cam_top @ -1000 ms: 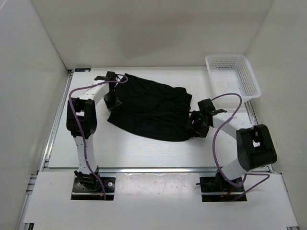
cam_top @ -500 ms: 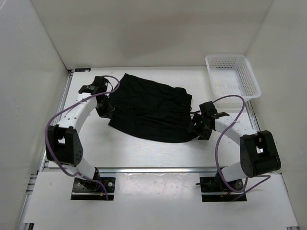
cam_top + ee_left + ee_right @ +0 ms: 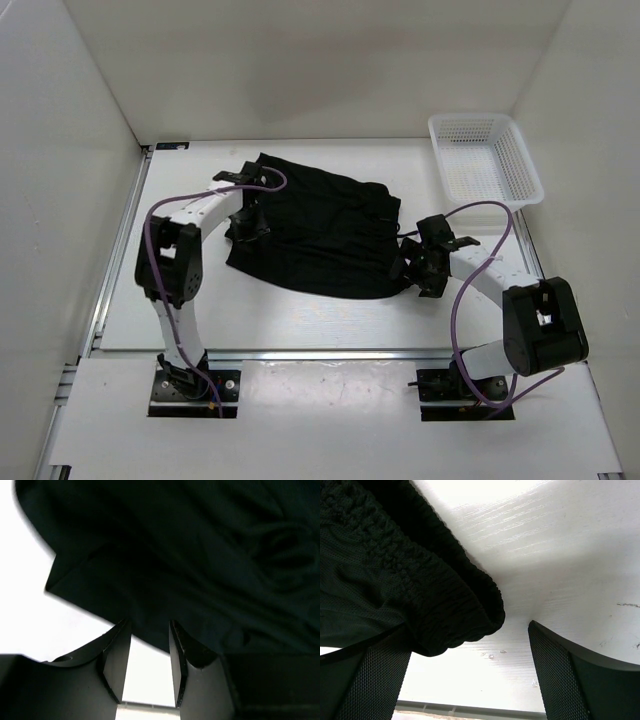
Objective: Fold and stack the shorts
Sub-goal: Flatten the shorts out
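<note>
Nearest the arm bases, the counter [image 3: 330, 310] is showing bare white in front of the shorts [image 3: 315, 230], which are lying spread out across its middle, black and rumpled.

At the near right corner of the shorts, the right end effector [image 3: 415, 268] is sitting low over the counter, hard against the cloth. From its wrist camera, its fingers [image 3: 560, 675] are standing wide apart. The gathered waistband [image 3: 465, 605] is bulging into the gap on the side of one finger and is well apart from the other, with bare counter between. Nothing is being clamped.

Farther back, on the left side of the shorts, the left end effector [image 3: 245, 222] is hovering over the cloth just inside the left edge. Its two fingers [image 3: 117, 660] are standing only a little apart – a narrow strip of white counter is showing between them. They are gripping nothing. The shorts' hem is running just past the fingertips, and whether the tips are touching it cannot be told. Beyond the hem, the fabric is lying in soft dark folds, with a corner jutting out toward the left of that view.

Farthest away, beyond the right side of the shorts and well apart from them, the basket [image 3: 441, 150] is standing at the back of the counter.
</note>
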{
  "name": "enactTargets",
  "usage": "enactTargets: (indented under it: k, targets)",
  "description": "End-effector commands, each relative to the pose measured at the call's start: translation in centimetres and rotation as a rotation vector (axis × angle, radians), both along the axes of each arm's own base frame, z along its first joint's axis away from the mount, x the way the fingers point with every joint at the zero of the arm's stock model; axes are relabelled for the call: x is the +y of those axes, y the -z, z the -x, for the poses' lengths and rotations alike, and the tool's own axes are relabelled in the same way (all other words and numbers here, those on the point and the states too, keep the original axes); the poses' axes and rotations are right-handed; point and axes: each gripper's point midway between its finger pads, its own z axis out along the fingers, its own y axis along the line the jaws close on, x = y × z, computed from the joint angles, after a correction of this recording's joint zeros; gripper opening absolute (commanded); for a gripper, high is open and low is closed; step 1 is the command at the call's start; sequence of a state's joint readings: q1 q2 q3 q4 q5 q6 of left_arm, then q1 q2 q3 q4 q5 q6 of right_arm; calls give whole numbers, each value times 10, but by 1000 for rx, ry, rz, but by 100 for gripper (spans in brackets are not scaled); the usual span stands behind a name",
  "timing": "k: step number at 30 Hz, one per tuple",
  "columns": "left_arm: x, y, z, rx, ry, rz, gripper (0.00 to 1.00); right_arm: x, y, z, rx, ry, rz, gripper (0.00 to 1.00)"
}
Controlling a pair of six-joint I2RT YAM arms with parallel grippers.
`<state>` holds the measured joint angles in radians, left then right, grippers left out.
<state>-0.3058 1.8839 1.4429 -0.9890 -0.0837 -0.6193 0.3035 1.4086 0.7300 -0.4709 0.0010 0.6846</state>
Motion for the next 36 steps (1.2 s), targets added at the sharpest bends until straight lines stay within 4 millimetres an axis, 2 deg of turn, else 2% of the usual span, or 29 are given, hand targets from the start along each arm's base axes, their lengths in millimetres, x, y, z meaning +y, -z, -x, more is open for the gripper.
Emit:
enactTargets:
  k: [1, 5, 10, 11, 12, 14, 19, 20, 22, 23, 24, 25, 26, 27, 28, 30, 31, 34, 35, 36]
  targets:
    - [0, -2, -23, -48, -18, -39, 48, -4, 2, 6, 16, -9, 26, 97]
    - [4, 6, -31, -40, -24, -77, 43, -5, 0, 3, 3, -15, 35, 98]
    - [10, 10, -33, -34, -38, -114, 24, -4, -2, -1, 2, -23, 38, 98]
    - [10, 10, -33, -34, -38, -114, 13, -4, -2, -1, 2, -23, 38, 98]
    - [10, 10, -33, -34, -38, -114, 10, -4, -2, -1, 2, -23, 38, 98]
    - [13, 13, -28, -17, -48, -128, 10, -4, -3, -3, 2, -23, 38, 98]
    - [16, -16, -12, -77, -53, -116, 10, -6, -2, -1, 8, -20, 49, 98]
    - [15, -29, -8, -108, -54, -95, 10, -6, -2, -1, 8, -20, 49, 98]
    - [19, -31, 9, -92, -50, -88, 10, -7, -4, -3, -3, -17, 54, 98]
    - [19, -41, 16, -109, -49, -69, 10, -7, -4, -3, -3, -17, 54, 98]
    - [21, -43, 22, -113, -59, -65, 10, -8, -3, 0, 6, -17, 57, 98]
    - [20, -36, 40, -77, -58, -62, 10, -6, -3, 1, 6, -26, 57, 98]
    - [19, -46, 48, -99, -55, -34, 10, -5, -6, 0, -5, -26, 54, 99]
    - [17, -45, 57, -95, -58, -21, 10, -6, -5, 2, 3, -35, 59, 99]
    - [16, -35, 75, -60, -64, -19, 10, -7, -8, 3, 1, -35, 59, 99]
    - [10, -38, 97, -58, -59, 9, 10, -9, -6, 9, 11, -35, 62, 99]
    - [10, -26, 115, -17, -83, 14, 10, -11, -7, 12, 13, -32, 72, 99]
    - [5, -22, 143, 4, -90, 40, 10, -15, -7, 24, 27, -33, 76, 99]
    - [7, -14, 154, 32, -114, 43, 13, -16, -8, 26, 21, -33, 74, 99]
    - [6, -15, 162, 41, -111, 54, 18, -18, -9, 33, 25, -33, 75, 99]
